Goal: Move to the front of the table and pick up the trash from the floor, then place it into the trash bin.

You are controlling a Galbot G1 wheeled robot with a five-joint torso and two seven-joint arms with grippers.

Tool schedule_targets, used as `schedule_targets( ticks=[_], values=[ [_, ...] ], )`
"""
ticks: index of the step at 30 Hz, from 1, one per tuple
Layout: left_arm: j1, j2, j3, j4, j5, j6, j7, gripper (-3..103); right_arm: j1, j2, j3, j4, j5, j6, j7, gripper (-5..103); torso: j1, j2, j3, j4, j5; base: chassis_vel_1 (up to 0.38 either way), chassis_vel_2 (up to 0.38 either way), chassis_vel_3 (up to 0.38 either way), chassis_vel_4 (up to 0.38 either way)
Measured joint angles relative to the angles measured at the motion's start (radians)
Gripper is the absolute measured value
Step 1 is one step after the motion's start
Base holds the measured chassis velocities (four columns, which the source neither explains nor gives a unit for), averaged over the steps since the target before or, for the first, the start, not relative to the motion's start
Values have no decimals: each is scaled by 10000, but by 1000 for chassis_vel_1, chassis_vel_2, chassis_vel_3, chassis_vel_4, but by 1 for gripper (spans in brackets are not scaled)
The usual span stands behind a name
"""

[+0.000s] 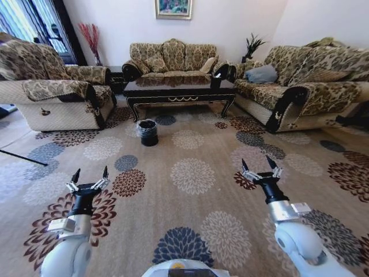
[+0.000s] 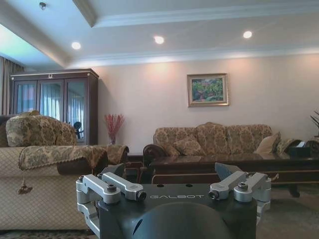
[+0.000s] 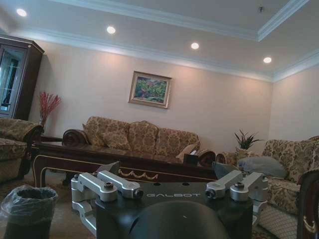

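Head view, table: I see the long low coffee table of glossy dark wood (image 1: pixel 179 89) at the far end of the room, between three patterned sofas, gold scroll on its front apron.
Head view, bin: the small round black trash bin with a plastic bag liner (image 1: pixel 149 131) stands on the flower-patterned carpet (image 1: pixel 190 173), just before the table's left front leg.
Head view, left gripper: the left gripper (image 1: pixel 89 178) hangs above the carpet low on my left, fingers spread, holding nothing.
Head view, right gripper: the right gripper (image 1: pixel 260 166) hangs above the carpet on my right, fingers spread, holding nothing.
Head view, trash: I cannot make out any litter on the carpet from here.
Left wrist view: table (image 2: pixel 239 167) ahead, past the gripper body; a framed painting (image 2: pixel 208 90) on the wall above the middle sofa.
Right wrist view: bin (image 3: pixel 26 211) near, on the carpet, table (image 3: pixel 99 162) behind it.
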Motion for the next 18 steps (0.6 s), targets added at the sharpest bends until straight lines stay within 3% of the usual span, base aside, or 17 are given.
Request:
schedule_targets(
  ticks=[18],
  values=[
    [-205, -85, 183, 24, -10, -41, 34, 100, -569, -8, 734, 201, 6, 304, -101, 100, 229, 707, 480, 2, -3, 0, 0, 0, 0]
  ],
)
